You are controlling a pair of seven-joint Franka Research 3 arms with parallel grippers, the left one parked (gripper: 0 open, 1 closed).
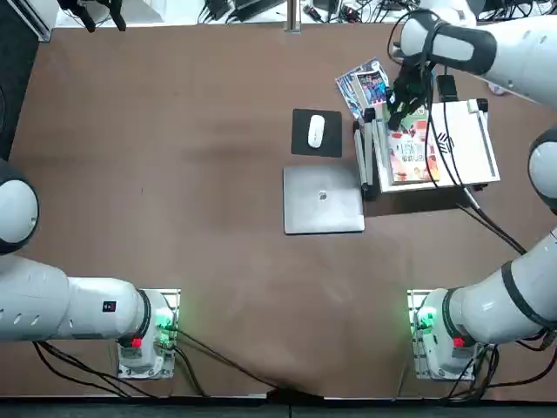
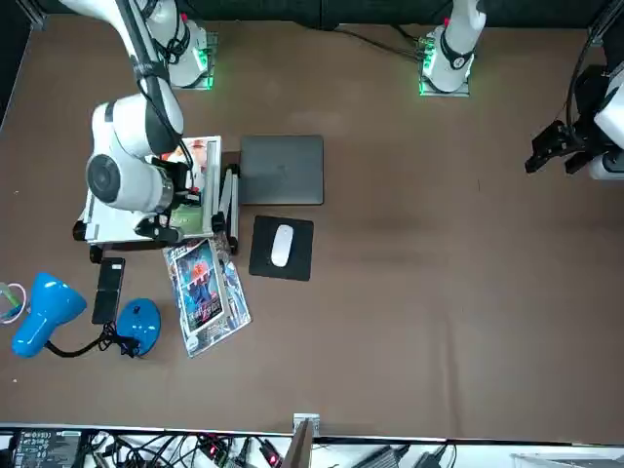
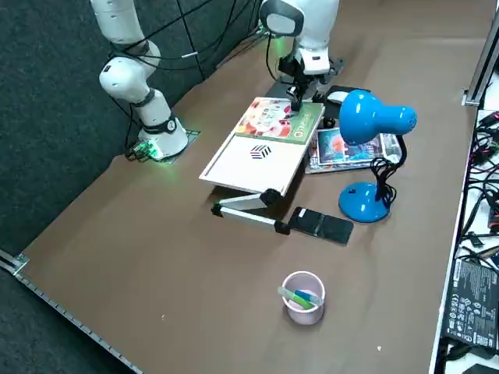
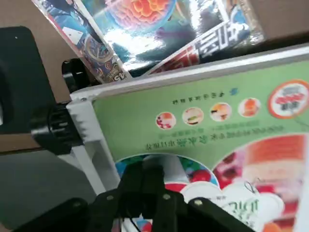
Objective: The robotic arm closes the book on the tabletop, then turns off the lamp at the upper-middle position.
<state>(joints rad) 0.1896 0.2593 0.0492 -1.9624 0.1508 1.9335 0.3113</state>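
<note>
The book (image 1: 409,148) (image 3: 281,117) lies closed, green cover (image 4: 217,116) up, on a tilted white board (image 1: 466,144) (image 3: 249,160) at the right of the tabletop (image 1: 174,174). My right gripper (image 1: 400,109) (image 2: 161,229) (image 3: 296,93) hangs low over the book's far end, and its fingers (image 4: 145,193) are shut together just above the cover with nothing between them. The lamp (image 2: 44,312) (image 3: 374,117) stands beyond the board on its round blue base (image 2: 141,324) (image 3: 362,204). The top view does not show the lamp.
A glossy blue booklet (image 1: 365,83) (image 2: 205,292) lies between board and lamp. A white mouse (image 1: 316,131) sits on a black pad beside a closed grey laptop (image 1: 323,200). A black phone (image 3: 323,226) and a pinkish cup (image 3: 302,296) stand near the lamp.
</note>
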